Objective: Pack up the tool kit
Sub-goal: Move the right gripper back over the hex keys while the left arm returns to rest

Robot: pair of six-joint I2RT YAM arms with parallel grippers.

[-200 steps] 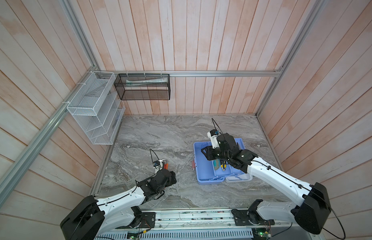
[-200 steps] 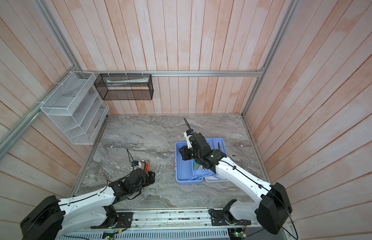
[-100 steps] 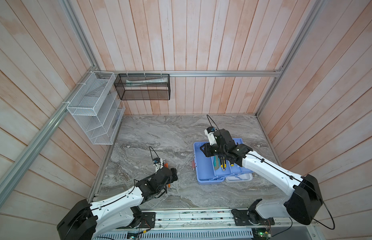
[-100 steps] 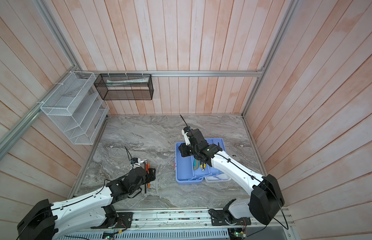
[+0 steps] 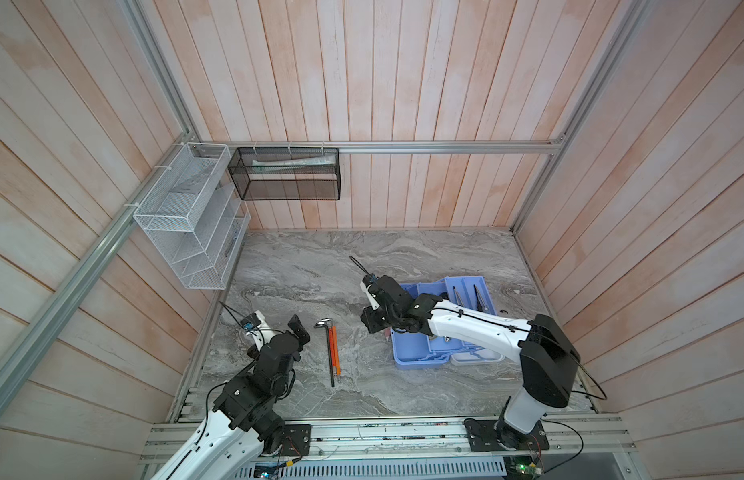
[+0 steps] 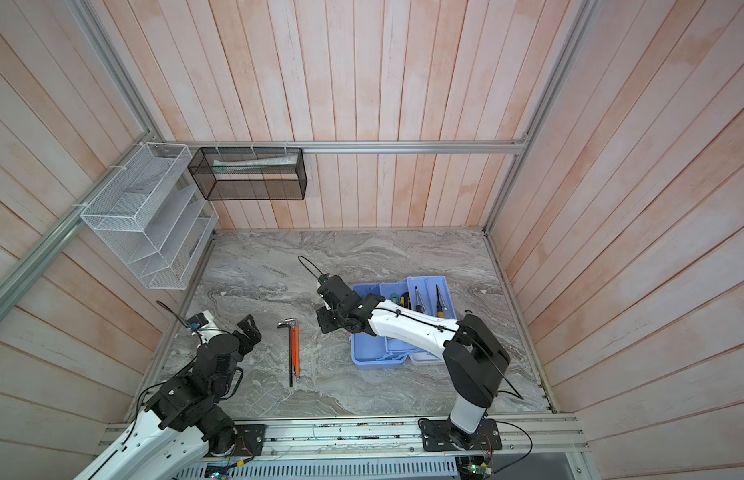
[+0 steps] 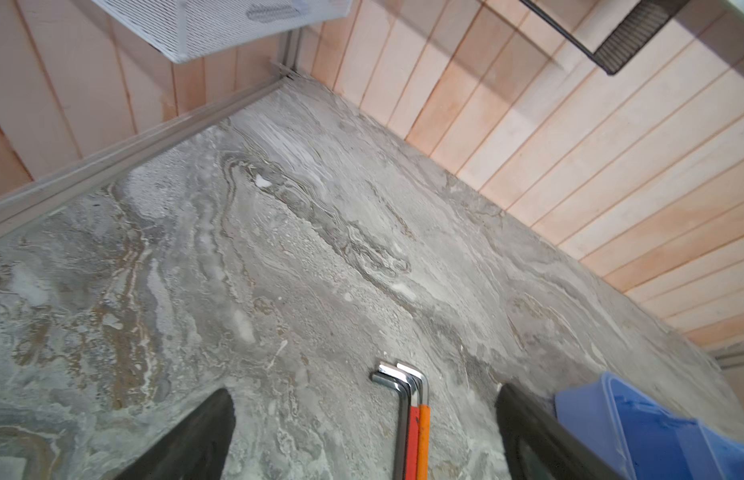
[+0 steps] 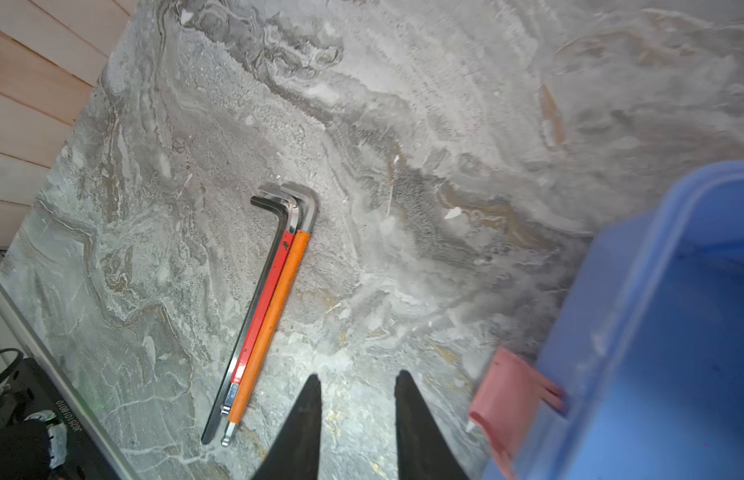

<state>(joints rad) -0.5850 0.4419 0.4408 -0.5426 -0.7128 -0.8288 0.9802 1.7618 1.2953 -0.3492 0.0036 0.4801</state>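
Note:
Three hex keys point(image 5: 332, 349) point(image 6: 294, 349), one bare steel, one red-sleeved and one orange-sleeved, lie side by side on the marble between the two arms. My left gripper point(image 5: 294, 332) point(image 7: 364, 390) stands wide open and empty, just left of them. The light blue tool kit box point(image 5: 416, 353) point(image 6: 374, 353) sits at the right, its trays point(image 6: 428, 291) swung open with screwdrivers point(image 6: 438, 301) in them and the white lid point(image 5: 474, 357) at the front. My right gripper point(image 5: 372, 324) point(image 8: 358, 374) hangs past the box's left edge beside the pink-red latch point(image 8: 503, 399). Its jaws are narrowly apart with nothing between them.
A white wire basket point(image 5: 187, 216) hangs on the left wall and a black mesh basket point(image 5: 289, 174) on the back wall. Wooden walls close in three sides. An aluminium rail point(image 5: 382, 436) runs along the front edge.
My left gripper has drawn back to the left off the hex keys, which now lie uncovered. My right gripper has swung left from above the box to beyond its left edge.

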